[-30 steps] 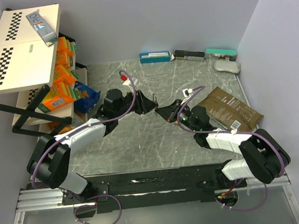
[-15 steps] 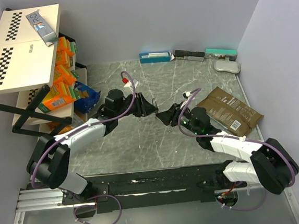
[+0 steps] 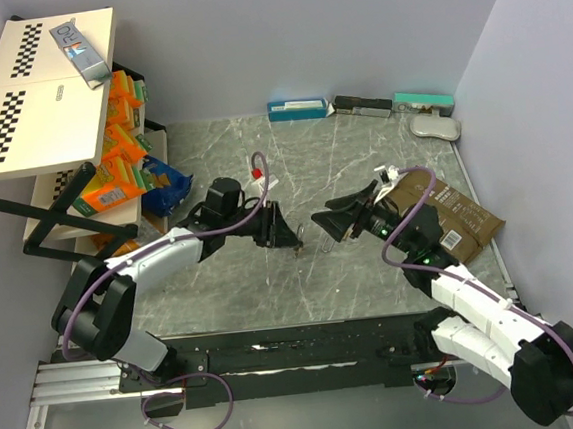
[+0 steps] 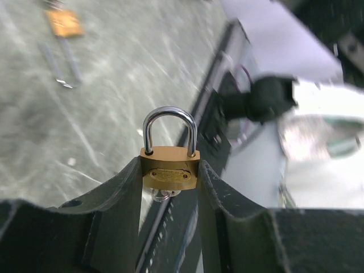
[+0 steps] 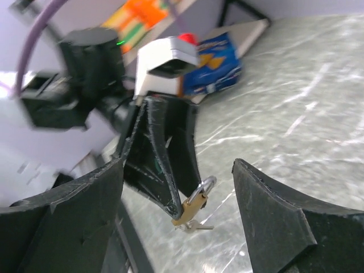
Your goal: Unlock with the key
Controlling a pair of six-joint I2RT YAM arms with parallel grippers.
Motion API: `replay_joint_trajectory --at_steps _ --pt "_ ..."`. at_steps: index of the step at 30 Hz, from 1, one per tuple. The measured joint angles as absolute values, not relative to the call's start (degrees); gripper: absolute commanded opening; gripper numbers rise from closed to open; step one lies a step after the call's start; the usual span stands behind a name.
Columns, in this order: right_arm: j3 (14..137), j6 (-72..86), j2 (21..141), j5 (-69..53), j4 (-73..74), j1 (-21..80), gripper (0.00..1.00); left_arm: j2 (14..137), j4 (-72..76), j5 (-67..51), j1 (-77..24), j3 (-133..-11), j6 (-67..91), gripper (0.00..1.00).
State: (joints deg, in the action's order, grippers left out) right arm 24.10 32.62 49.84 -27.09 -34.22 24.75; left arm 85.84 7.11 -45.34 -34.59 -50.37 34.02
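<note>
A brass padlock (image 4: pixel 169 165) with a steel shackle is pinched by its sides in my left gripper (image 4: pixel 169 170), shut on it and held above the table. Both shackle legs sit in the body. A silver key (image 5: pixel 193 226) hangs from the lock's underside. The top view has the left gripper (image 3: pixel 286 237) at the table's middle with the padlock (image 3: pixel 297 244) at its tip. My right gripper (image 3: pixel 329 221) stands open just right of it, touching nothing. Through the right wrist camera, the padlock (image 5: pixel 192 206) hangs between and beyond my right gripper (image 5: pixel 177 170), whose jaws are spread wide.
A brown packet (image 3: pixel 447 215) lies at the right under the right arm. A shelf of orange snack packs (image 3: pixel 121 159) and a blue bag (image 3: pixel 163 180) stand at the left. Flat boxes (image 3: pixel 297 108) line the back wall. A small brass-coloured thing (image 4: pixel 64 23) lies on the marble.
My right gripper has opened, let go of the key and drawn back to the right. The left gripper has shifted nearer with the padlock.
</note>
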Motion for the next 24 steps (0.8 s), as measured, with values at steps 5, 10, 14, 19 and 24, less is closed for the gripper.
replay_joint_trajectory --at_steps 5,10,14,19,24 --pt "27.9 31.6 50.3 -41.4 -32.1 22.7 0.86 82.7 6.2 -53.9 -34.6 -48.4 30.5 0.01" --pt "31.1 29.2 51.2 -52.6 -29.0 23.4 0.86 78.0 6.3 -63.4 -35.3 -46.9 28.2 0.01" --pt "33.2 25.1 51.2 -55.5 -24.1 26.2 0.86 77.4 6.5 -68.6 -36.0 -46.9 27.4 0.01" --pt "33.9 22.7 51.5 -57.7 -21.6 29.6 0.84 77.4 6.1 -72.1 -36.5 -46.9 26.2 0.01" --pt "34.5 21.3 53.9 -58.7 -20.0 32.2 0.8 77.4 6.1 -73.5 -36.5 -46.9 25.9 0.01"
